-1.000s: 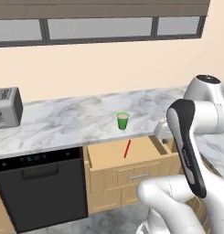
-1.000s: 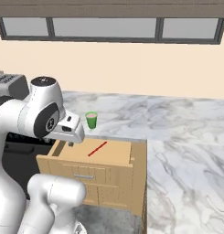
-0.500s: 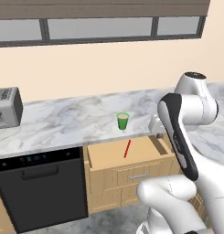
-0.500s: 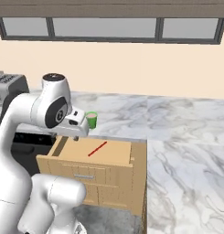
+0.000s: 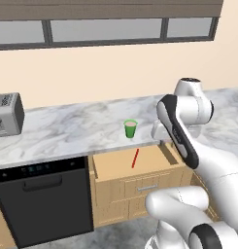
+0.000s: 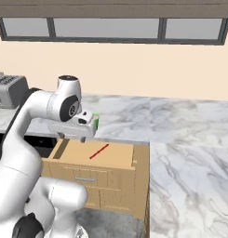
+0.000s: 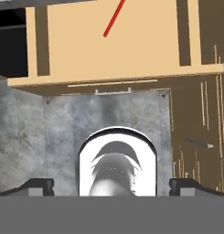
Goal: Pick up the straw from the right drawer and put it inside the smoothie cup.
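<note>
1. The marble counter (image 5: 67,131) runs under the window, with a black dishwasher (image 5: 40,199) below it and a toaster (image 5: 6,114) far off at its left end
2. The right drawer (image 5: 132,168) stands pulled open below the counter edge; in the hand view its tan floor (image 7: 109,50) lies ahead
3. The gripper (image 7: 111,185) hangs in front of the drawer, its fingers spread wide and holding nothing
4. The smoothie cup (image 5: 130,129) stands upright on the counter just behind the drawer
5. The straw (image 5: 135,158) lies flat and slanted on the drawer floor, apart from the walls
6. Likely trouble: the straw is thin and lies flat, so the fingers may scrape the floor or close off-line and roll it away; a tilted carry could knock the light cup over
7. No brand, label or writing can be read anywhere
</note>
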